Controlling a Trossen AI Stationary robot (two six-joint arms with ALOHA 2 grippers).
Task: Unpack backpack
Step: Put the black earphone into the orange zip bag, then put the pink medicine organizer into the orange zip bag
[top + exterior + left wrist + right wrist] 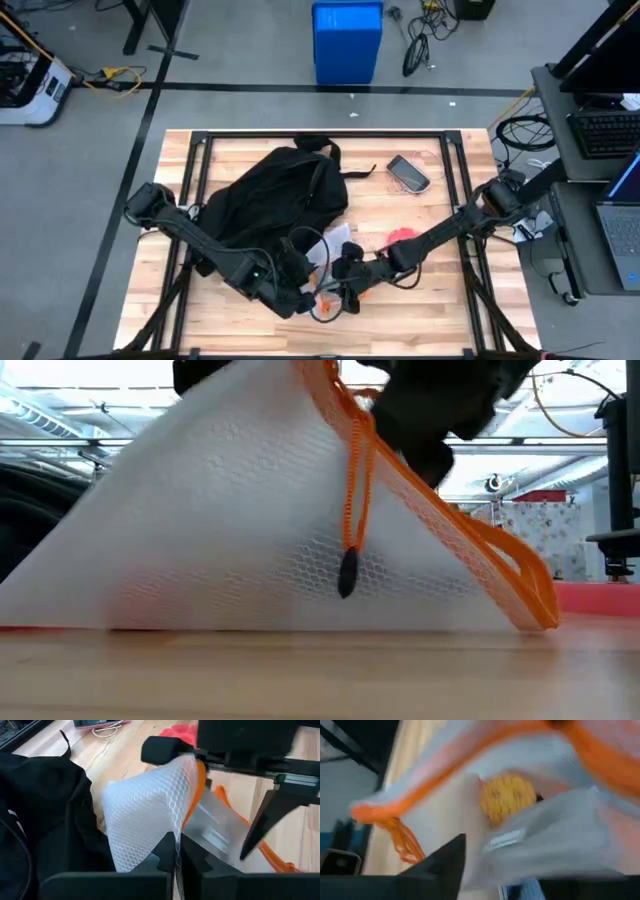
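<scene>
— Two grippers are meeting at the front middle of the wooden table (440,290), both at a white mesh pouch (250,520). What is it made of?

— Soft netting with a honeycomb weave, edged in an orange zipper (480,550). An orange cord is hanging down its side, ending in a small dark oval pull (346,573). The pouch is standing on the planks like a tent.

— Which gripper is doing what?

— The left gripper (176,855) is pinching a fold of the mesh, fingers squeezed together on it. The right gripper (240,755) is open at the pouch's upper edge by the zipper. Through the right wrist view a round yellow fuzzy thing (506,796) is showing by the pouch, along with a clear plastic sleeve (545,845).

— And the backpack (270,195)?

— It is lying slumped on the table's left half, black soft fabric, its opening facing the pouch and just beside it. Beyond it, a dark phone-like slab (408,172) is lying flat, with something red (401,235) nearer the right arm.
</scene>
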